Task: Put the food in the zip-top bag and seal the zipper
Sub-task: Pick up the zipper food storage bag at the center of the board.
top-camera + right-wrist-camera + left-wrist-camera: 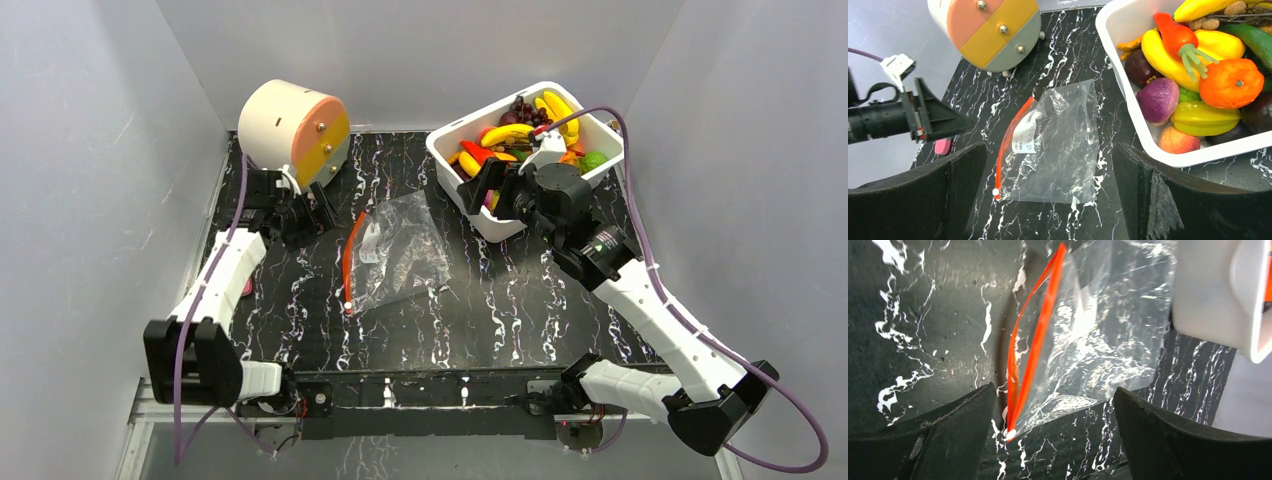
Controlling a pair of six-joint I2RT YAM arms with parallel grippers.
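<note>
The clear zip-top bag (pixel 400 250) lies flat and empty on the black marbled table, its orange-red zipper (pixel 349 255) on the left side. In the left wrist view the bag (pixel 1098 340) lies just ahead and the two strips of the zipper (pixel 1035 340) stand slightly apart. The food (pixel 520 130) is piled in a white tub (pixel 470 215): bananas (pixel 1168 60), an orange (pixel 1230 82), a purple piece (pixel 1158 97), a peach (pixel 1178 140). My left gripper (pixel 318 212) is open and empty left of the bag. My right gripper (pixel 488 192) is open and empty, between the bag (pixel 1058 145) and the tub.
A cream cylinder with an orange and yellow face (pixel 295 130) lies at the back left, behind my left gripper. A small pink thing (pixel 942 146) lies on the table by the left arm. Grey walls close in the sides and back.
</note>
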